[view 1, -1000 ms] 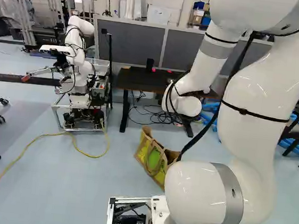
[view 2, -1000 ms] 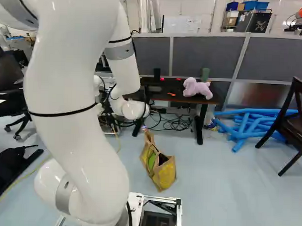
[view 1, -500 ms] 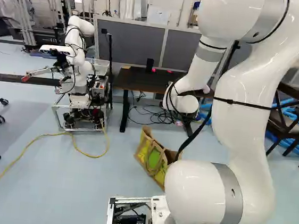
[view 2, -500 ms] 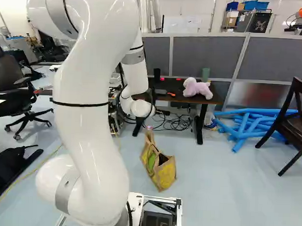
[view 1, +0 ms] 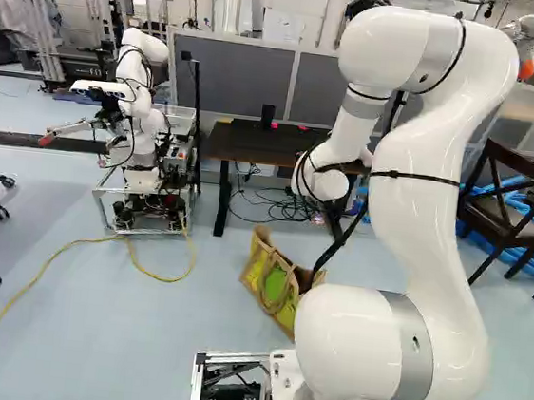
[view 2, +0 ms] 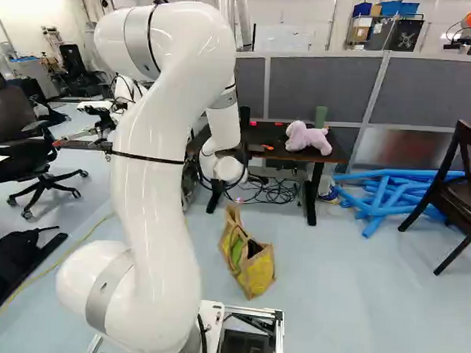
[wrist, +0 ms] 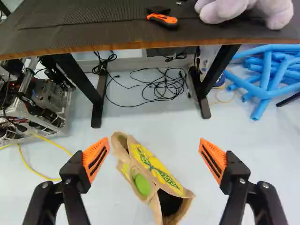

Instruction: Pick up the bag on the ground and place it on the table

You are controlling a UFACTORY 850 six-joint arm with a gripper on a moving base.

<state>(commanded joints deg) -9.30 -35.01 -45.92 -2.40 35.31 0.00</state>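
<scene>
Wrist view: the end effector (wrist: 154,160) stands wide open, the bag (wrist: 161,171) on the floor (wrist: 248,131) ahead, between its fingers (wrist: 95,160). It looks soft, foldable, probably light; pinching the upper rim (wrist: 186,193) seems safest, since the sides may buckle.

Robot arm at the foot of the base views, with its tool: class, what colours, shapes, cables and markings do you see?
The arm is glossy white, with thick rounded links, grey bands, thin black straps and a black cable. The tool is black, its two fingers carrying orange pads with dark slots.
</scene>
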